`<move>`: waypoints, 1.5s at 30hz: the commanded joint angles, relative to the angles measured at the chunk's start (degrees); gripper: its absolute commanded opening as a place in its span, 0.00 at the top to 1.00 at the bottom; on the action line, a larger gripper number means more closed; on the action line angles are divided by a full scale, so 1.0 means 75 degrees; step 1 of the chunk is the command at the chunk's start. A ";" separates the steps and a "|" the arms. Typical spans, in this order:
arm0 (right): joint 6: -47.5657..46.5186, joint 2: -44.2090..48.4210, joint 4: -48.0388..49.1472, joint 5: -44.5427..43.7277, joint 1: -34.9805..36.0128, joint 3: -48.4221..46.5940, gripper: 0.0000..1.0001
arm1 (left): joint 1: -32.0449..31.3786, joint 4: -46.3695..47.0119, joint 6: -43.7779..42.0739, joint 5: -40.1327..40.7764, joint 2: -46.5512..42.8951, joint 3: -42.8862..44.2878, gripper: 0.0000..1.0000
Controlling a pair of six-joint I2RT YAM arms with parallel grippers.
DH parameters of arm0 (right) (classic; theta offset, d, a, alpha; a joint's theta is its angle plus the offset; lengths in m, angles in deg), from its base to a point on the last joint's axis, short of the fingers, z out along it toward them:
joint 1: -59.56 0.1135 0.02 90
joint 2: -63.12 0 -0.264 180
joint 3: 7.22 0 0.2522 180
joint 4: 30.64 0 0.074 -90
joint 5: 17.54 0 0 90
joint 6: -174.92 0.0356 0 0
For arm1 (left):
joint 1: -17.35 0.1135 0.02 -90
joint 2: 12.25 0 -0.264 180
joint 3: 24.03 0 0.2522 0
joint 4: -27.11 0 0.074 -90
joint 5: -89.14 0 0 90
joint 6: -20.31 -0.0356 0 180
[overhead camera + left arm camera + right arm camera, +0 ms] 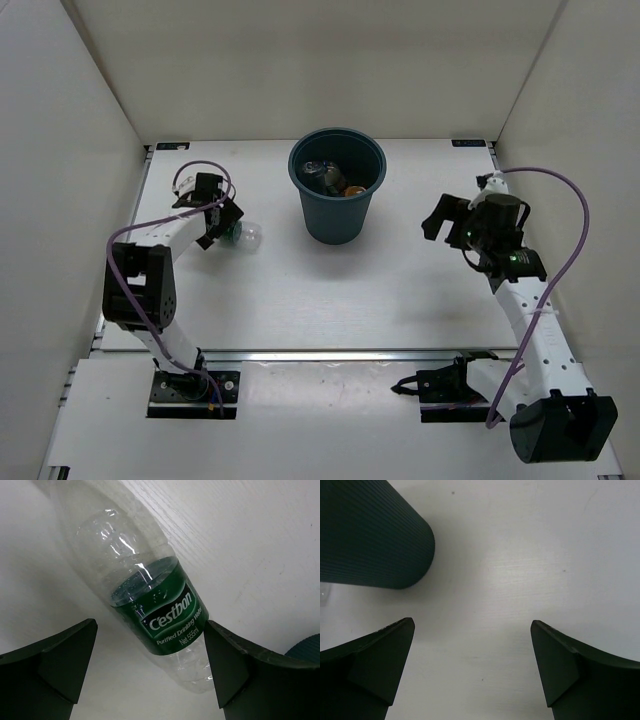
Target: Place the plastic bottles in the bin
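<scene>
A clear bottle with a green label [165,605] lies on its side on the white table at the left; it also shows in the top view [247,237]. My left gripper [150,665] is open, with the bottle's base end between its fingers and close to the right finger [225,665]. In the top view the left gripper [222,224] sits just left of the bottle. The dark teal bin [337,195] stands at the back centre, with several bottles inside, among them an orange one [355,189]. My right gripper [445,220] is open and empty, right of the bin.
White walls close in the table on the left, right and back. The bin's ribbed wall [370,530] is at the upper left of the right wrist view, and its foot [306,649] shows at the right edge of the left wrist view.
</scene>
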 commanded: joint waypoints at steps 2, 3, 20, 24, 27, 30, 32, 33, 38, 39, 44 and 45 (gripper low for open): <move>-0.0180 -0.0159 0.0815 -0.0239 0.0170 -0.0475 0.01 | -0.0003 0.0340 0.0388 0.0012 0.0209 0.0262 0.02; -0.0157 -0.0217 0.0782 -0.0123 0.0158 -0.0487 0.01 | 0.0008 0.0352 0.0378 -0.0104 0.0360 0.0309 0.02; -0.0051 -0.0136 0.0958 0.0392 -0.0426 0.0331 0.01 | -0.0973 0.0129 -0.0324 0.0901 -0.1040 0.1573 0.30; -0.0040 -0.0031 0.0899 0.0522 -0.0533 0.1022 0.01 | -0.2132 0.1191 -0.1657 0.1685 -0.2108 0.2254 0.27; 0.0054 -0.0007 0.0829 0.0802 -0.0743 0.1549 0.01 | -0.3175 0.2959 -0.3019 0.1701 -0.2648 0.2103 0.28; 0.0137 0.0167 0.0840 0.1026 -0.0803 0.1891 0.01 | -0.3506 0.3235 -0.3138 0.0918 -0.2359 0.2755 0.27; 0.0125 0.0344 0.0689 0.0898 -0.0745 0.1973 0.01 | -0.3659 0.3328 -0.3242 0.0716 -0.1925 0.3166 0.27; 0.0078 0.0495 0.0630 0.0816 -0.0756 0.1962 0.01 | -0.3810 0.3236 -0.3255 0.0692 -0.1598 0.3459 0.27; 0.0265 0.0965 0.0536 0.0827 -0.0791 0.2067 0.01 | -0.3999 0.3246 -0.2882 -0.0221 0.0335 0.4680 0.24; 0.0346 0.1012 0.0489 0.0850 -0.0768 0.2102 0.01 | -0.4069 0.3224 -0.2741 -0.0164 0.0617 0.4924 0.25; 0.0569 0.1317 0.0395 0.0699 -0.0486 0.2091 0.00 | -0.4397 0.2861 -0.2881 0.0503 0.0948 0.5338 0.27; 0.0558 0.1352 0.0384 0.0756 -0.0475 0.2091 0.01 | -0.4398 0.2849 -0.2799 0.0539 0.0867 0.5279 0.26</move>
